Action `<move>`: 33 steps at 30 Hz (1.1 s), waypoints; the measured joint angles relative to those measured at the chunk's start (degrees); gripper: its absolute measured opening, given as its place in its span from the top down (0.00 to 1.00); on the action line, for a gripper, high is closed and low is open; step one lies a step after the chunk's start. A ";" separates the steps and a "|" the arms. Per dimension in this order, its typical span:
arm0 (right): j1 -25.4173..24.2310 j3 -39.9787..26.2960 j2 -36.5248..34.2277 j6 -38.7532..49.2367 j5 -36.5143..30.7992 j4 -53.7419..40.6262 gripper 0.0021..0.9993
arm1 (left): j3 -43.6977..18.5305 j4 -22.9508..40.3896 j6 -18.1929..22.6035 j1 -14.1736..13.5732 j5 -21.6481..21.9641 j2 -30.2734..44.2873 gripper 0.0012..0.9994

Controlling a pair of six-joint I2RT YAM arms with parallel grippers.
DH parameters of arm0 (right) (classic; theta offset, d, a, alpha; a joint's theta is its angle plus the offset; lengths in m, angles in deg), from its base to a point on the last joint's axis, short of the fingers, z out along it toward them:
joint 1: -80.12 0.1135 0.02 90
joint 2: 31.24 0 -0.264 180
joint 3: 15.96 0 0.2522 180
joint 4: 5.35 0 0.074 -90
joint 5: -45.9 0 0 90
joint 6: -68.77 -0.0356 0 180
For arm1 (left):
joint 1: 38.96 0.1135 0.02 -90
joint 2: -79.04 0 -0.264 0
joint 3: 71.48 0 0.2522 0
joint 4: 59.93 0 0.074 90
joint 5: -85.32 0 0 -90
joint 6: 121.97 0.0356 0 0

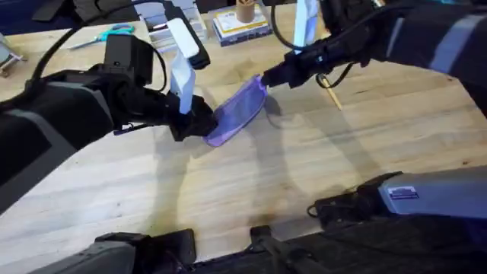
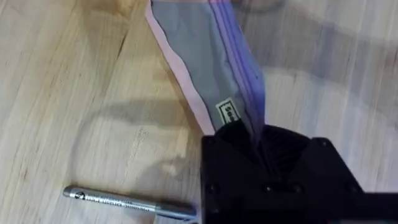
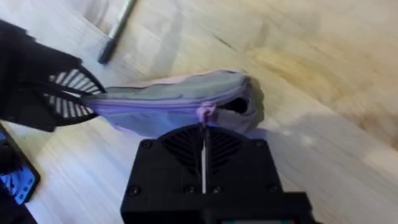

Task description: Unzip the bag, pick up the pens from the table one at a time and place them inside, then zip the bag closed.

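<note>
The lavender bag (image 1: 240, 109) hangs stretched between my two grippers, just above the table (image 1: 251, 190). My left gripper (image 1: 194, 122) is shut on the bag's near-left end (image 2: 205, 56). My right gripper (image 1: 266, 78) is shut on the zipper pull (image 3: 205, 112) at the far-right end. In the right wrist view the bag (image 3: 168, 99) shows a small dark gap beside the pull. A silvery pen (image 2: 124, 202) lies on the wood below the left gripper (image 2: 255, 134), and the pen (image 3: 118, 28) also shows beyond the right gripper (image 3: 204, 127). A yellow-tan pen (image 1: 329, 90) lies to the right of the bag.
Teal-handled scissors (image 1: 112, 32) lie at the back left. Stacked boxes and books (image 1: 240, 24) and a white object (image 1: 187, 42) stand along the back edge. Bare wood spreads across the front and right of the table.
</note>
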 joint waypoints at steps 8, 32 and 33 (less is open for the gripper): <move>0.00 -0.96 4.73 0.00 0.01 0.15 0.97 | 0.00 0.06 0.00 0.00 -0.02 0.00 0.96; 19.16 -0.98 4.71 -0.78 -0.33 -0.80 0.97 | 0.00 0.08 0.00 0.00 0.00 0.00 0.96; 20.18 -0.98 4.71 -0.89 -0.26 -0.79 0.97 | 0.00 0.06 0.00 0.00 0.00 0.00 0.96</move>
